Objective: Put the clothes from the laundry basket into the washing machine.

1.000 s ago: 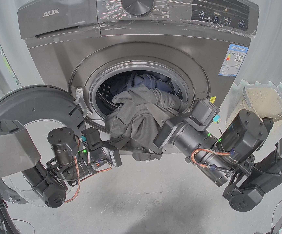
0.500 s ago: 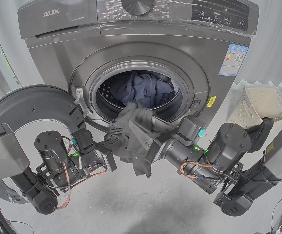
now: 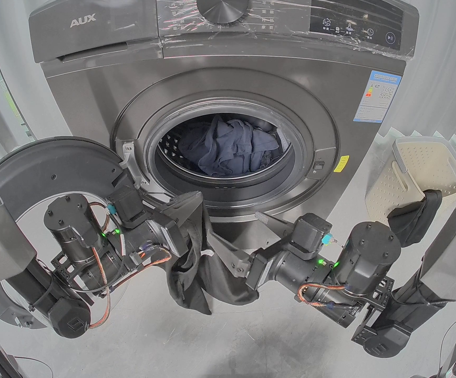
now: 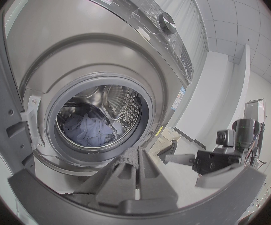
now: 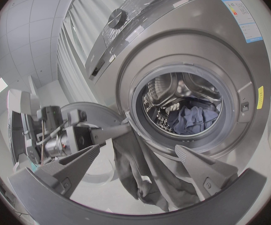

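Dark grey cloth garment (image 3: 194, 282) is back out of the steel washing machine drum (image 3: 171, 147). It hangs below the left gripper (image 4: 138, 153), which pinches its edge. Right gripper (image 5: 137, 150) splayed, holding nothing, just beside it. Judgement: insertion needs repeating.

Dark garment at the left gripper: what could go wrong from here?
1. The dark garment hangs from the left gripper alone, outside the drum; the right gripper is open beside it. A weak pinch could drop it on the floor.
2. Pushed in from that one pinch, the hanging part may snag on the door seal and stay draped outside.
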You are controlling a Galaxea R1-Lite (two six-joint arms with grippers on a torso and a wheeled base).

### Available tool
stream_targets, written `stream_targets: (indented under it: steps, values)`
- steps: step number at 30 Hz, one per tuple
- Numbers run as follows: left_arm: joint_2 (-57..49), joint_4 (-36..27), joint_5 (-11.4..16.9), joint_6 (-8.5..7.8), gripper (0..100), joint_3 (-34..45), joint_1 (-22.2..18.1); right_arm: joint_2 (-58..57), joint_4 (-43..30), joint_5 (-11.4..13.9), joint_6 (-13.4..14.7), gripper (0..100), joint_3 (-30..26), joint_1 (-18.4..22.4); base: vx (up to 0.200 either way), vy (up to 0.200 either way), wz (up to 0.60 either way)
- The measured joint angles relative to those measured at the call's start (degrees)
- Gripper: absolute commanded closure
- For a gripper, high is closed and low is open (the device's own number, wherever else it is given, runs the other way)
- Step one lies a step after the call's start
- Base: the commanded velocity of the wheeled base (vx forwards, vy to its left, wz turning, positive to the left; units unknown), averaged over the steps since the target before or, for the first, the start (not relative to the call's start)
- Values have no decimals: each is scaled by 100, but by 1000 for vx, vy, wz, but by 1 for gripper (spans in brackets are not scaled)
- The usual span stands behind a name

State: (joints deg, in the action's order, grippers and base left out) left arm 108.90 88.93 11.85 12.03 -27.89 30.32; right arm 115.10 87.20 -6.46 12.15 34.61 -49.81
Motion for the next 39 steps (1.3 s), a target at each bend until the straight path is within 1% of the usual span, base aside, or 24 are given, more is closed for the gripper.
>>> stream_targets:
  steps: [9, 13, 17, 29, 39]
  values:
    - [-127, -11, -48, 9, 100, -212, 7, -30, -71, 37, -66, 0, -468, 9, 0, 0, 0]
    - [-182, -11, -241, 4, 100, -418, 33, 33, -68, 28, -66, 0, -562, 9, 0, 0, 0]
    - [-236, -9, -310, -7, 100, -610, 71, 171, -71, -10, -88, 0, -567, 9, 0, 0, 0]
    - [-336, -9, -325, -24, 100, -892, 96, 855, -24, -38, -52, 0, -93, 1, 0, 0, 0]
    - [-399, -9, -356, -22, 100, -1011, 90, 1536, 30, -21, -59, 0, 486, 4, 0, 0, 0]
